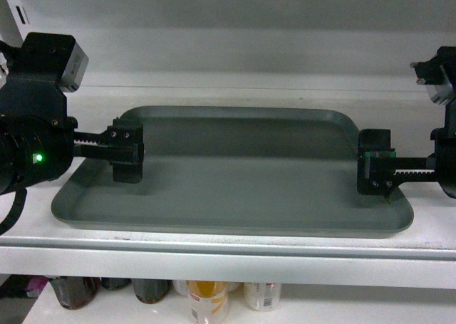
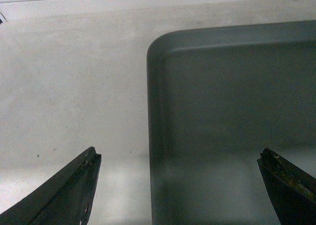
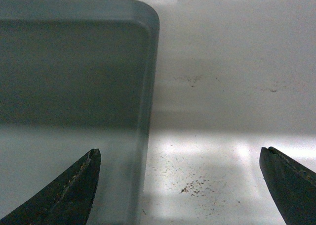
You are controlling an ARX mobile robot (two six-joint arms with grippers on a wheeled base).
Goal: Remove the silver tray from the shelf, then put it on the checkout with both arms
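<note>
The silver tray (image 1: 235,174) lies flat on the white shelf (image 1: 214,249), filling most of its width. My left gripper (image 1: 100,152) is open and straddles the tray's left rim. In the left wrist view the left gripper (image 2: 178,153) has one finger over the shelf (image 2: 74,86) and the other over the silver tray (image 2: 232,111). My right gripper (image 1: 406,173) is open across the right rim. In the right wrist view the right gripper (image 3: 180,152) has one finger above the silver tray (image 3: 74,71) and the other above the shelf (image 3: 232,86). Neither gripper holds anything. The checkout is out of view.
The pale back wall (image 1: 249,53) stands close behind the tray. Several bottles and jars (image 1: 206,299) stand on the level below the shelf board. Small dark specks (image 3: 197,185) dot the shelf beside the tray's right rim.
</note>
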